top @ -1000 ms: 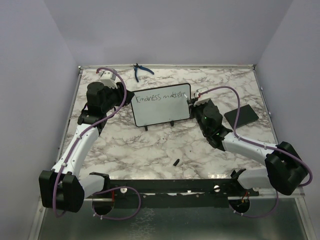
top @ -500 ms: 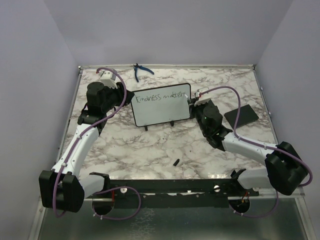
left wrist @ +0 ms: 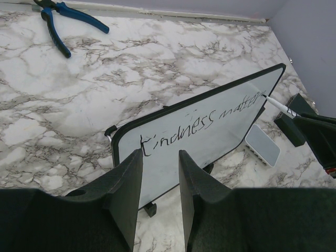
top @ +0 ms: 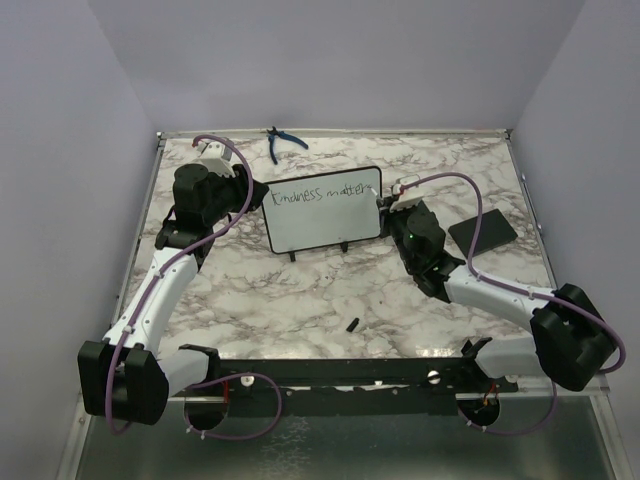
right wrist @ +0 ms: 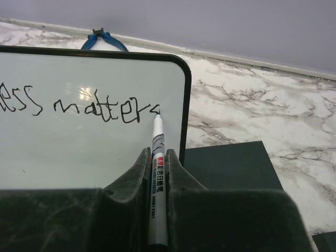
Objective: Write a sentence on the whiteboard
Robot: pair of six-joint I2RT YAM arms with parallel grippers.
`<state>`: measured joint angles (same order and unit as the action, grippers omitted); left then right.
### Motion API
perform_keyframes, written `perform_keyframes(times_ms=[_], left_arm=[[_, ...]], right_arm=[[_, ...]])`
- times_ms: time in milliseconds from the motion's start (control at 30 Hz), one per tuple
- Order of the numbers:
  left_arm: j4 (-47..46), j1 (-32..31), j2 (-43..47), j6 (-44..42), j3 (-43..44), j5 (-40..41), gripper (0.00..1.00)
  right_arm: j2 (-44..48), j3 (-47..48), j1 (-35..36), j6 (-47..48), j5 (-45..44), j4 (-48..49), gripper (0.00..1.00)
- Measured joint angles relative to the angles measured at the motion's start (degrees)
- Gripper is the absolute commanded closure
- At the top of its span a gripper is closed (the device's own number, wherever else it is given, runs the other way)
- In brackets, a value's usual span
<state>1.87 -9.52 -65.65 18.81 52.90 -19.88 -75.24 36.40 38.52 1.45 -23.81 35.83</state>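
At the centre of the top view, I am watching the small black-framed whiteboard [top: 325,228] standing on the marble table [top: 300,290]. My right fingers [right wrist: 140,168] are pinching a white marker pen [right wrist: 156,149], its tip finishing the handwritten black sentence [right wrist: 94,109] at "Kindness matters". The board below that line is blank. My left fingers [left wrist: 128,178] are sitting half spread at the board's edge, and I cannot tell whether they are gripping it.

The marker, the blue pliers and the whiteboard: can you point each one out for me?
marker [right wrist: 156,144]: right wrist view, on its barrel.
blue pliers [left wrist: 79,14]: left wrist view, on one blue handle.
whiteboard [top: 322,228]: top view, on the bare white face below the writing.
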Motion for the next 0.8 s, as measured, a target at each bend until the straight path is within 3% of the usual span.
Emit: perform_keyframes(times_ms=[800], left_arm=[[0.0,0.0,0.0,0.0,0.0,0.0,0.65]], right_arm=[[0.7,-0.9,0.0,0.1,1.2,-1.7,1.0]])
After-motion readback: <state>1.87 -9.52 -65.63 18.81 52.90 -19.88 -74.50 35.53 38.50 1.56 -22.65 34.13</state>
